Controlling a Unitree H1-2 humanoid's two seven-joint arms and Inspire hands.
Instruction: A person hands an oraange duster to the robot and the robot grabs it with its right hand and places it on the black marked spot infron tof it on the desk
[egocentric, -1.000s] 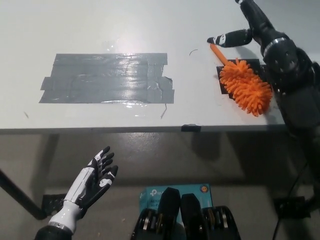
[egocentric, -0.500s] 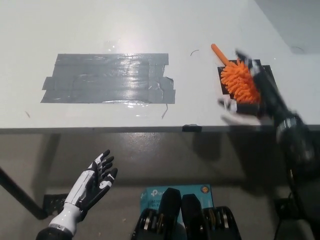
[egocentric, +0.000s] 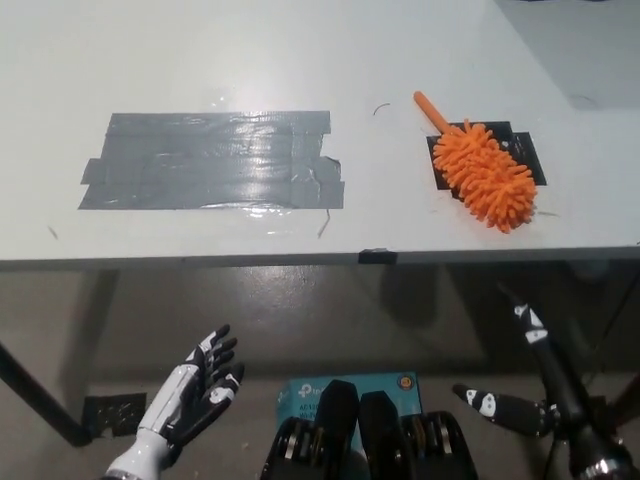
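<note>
You pulled the right hand (egocentric: 530, 395) down, fingers released; the orange duster (egocentric: 484, 173) stayed on the black spot (egocentric: 520, 142), so the placing looked finished. Left hand (egocentric: 195, 385) rested low, fingers spread, holding nothing.

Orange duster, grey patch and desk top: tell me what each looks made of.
Orange duster: soft chenille-like fibre head, judging by its nubby tufts, with a smooth, probably plastic handle. Grey patch: overlapping strips of glossy tape, likely duct tape, wrinkled and reflecting light. Desk top: smooth pale matte surface, perhaps laminate; the material cannot be told for sure.
</note>
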